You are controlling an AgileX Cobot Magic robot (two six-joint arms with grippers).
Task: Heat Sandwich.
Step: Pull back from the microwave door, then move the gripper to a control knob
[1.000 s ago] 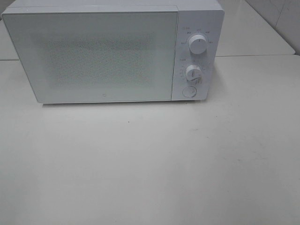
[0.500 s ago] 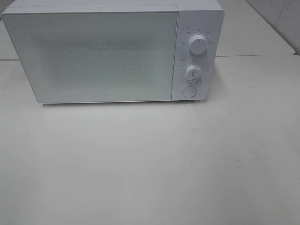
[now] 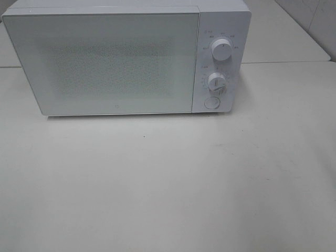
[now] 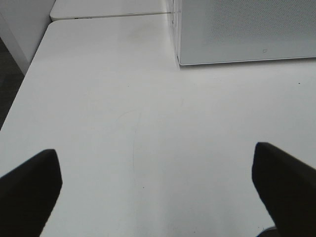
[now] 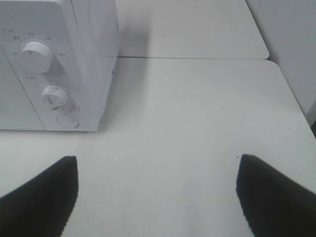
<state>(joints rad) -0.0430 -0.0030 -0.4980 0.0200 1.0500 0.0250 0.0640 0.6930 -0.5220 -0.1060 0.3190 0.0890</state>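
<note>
- White box-shaped microwave oven (image 3: 105,63): stands upright at the far side of the white flat table (image 3: 168,184), its front facing the high camera; the large pale speckled door is shut flush with the casing.
- Control panel, on the right of the door: a white round upper knob (image 3: 221,51), a white round lower knob (image 3: 216,82) directly beneath it, and a white round push button (image 3: 211,103) lowest of the three.
- Second white table (image 3: 283,37): lies behind the first, edge to edge with it, a thin dark seam between the two.
- Left tool (image 4: 154,150): its two black fingers (image 4: 29,192) stand wide apart, with only bare table surface between them. It holds nothing. The oven's lower door corner lies well ahead of it.
- Right tool (image 5: 157,159): its black fingers (image 5: 274,197) are likewise spread wide over bare table and hold nothing. The knobs and button of the panel are in its wrist view, ahead and to one side, well apart from the fingers.
- Sandwich: appears in none of the three views, so its place cannot be told.
- Neither arm appears in the high view.
</note>
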